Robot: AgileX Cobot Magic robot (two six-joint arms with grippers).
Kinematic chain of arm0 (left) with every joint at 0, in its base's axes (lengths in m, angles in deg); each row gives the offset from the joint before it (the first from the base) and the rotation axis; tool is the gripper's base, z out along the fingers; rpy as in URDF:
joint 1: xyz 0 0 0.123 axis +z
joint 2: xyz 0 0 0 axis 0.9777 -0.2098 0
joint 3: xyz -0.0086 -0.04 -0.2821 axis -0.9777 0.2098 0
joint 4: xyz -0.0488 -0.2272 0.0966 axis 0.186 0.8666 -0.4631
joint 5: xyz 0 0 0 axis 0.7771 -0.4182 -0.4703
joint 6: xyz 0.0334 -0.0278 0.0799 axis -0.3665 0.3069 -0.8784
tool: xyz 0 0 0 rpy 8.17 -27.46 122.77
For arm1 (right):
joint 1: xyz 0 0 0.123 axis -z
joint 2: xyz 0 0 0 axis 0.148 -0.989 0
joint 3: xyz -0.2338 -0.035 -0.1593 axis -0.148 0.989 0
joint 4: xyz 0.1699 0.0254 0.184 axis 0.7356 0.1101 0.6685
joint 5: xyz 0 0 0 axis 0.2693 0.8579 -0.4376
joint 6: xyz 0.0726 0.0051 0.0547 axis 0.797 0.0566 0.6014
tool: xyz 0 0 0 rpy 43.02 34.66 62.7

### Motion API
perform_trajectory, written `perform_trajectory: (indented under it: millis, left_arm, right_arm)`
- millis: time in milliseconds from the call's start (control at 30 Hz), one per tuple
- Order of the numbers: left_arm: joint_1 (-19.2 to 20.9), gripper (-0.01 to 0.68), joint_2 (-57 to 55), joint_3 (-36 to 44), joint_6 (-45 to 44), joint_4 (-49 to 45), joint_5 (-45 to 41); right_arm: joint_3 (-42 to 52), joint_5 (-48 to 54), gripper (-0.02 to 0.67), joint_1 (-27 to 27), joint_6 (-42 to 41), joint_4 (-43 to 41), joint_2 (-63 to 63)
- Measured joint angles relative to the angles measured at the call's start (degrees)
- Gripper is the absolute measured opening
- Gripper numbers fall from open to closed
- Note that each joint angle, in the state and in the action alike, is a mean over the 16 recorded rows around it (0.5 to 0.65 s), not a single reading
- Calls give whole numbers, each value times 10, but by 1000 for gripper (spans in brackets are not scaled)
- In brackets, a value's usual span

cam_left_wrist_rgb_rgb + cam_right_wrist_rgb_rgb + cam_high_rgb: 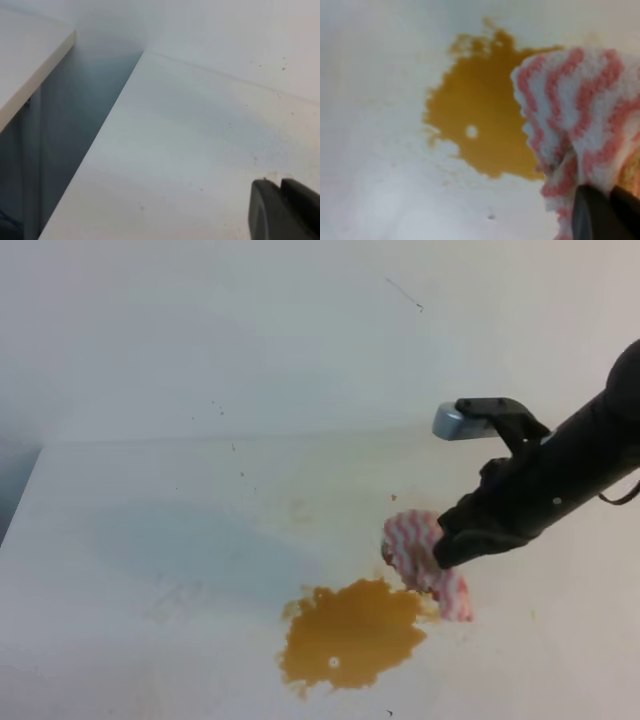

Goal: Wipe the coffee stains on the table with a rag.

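Bench surface fills the left of the high view, white and faintly smudged, with small dark specks scattered toward the upper middle. Low in the centre of the frame the coffee stains are seen as one orange-brown blotch with ragged edges, unwiped as yet. Just right of it, the rag, pink-and-white zigzag cloth, is pinched in the pressed-together jaws of the right gripper and hangs with its lower end at the blotch's upper right edge. The step in hand is judged to be the carry of the rag to the spill; next, the cloth would need to be lowered flat and dragged leftward across the blotch. Nothing is seen standing in the way. In the left wrist view only bare bench and a dark part of the left gripper at lower right are shown; its jaw state cannot be told.
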Motion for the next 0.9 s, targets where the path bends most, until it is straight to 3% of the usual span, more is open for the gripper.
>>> perform_trajectory:
  millis: [500, 667, 900]
  left_arm:
    - [0, -1, 1, 0, 0, 0, 0]
    - [0, -1, 1, 0, 0, 0, 0]
    - [0, -1, 1, 0, 0, 0, 0]
  right_arm:
    - [-41, -59, 12, -170, -32, 75, -79]
    - [-43, -95, 12, -186, -21, 62, -121]
    - [-56, -114, 12, -164, 23, 2, -150]
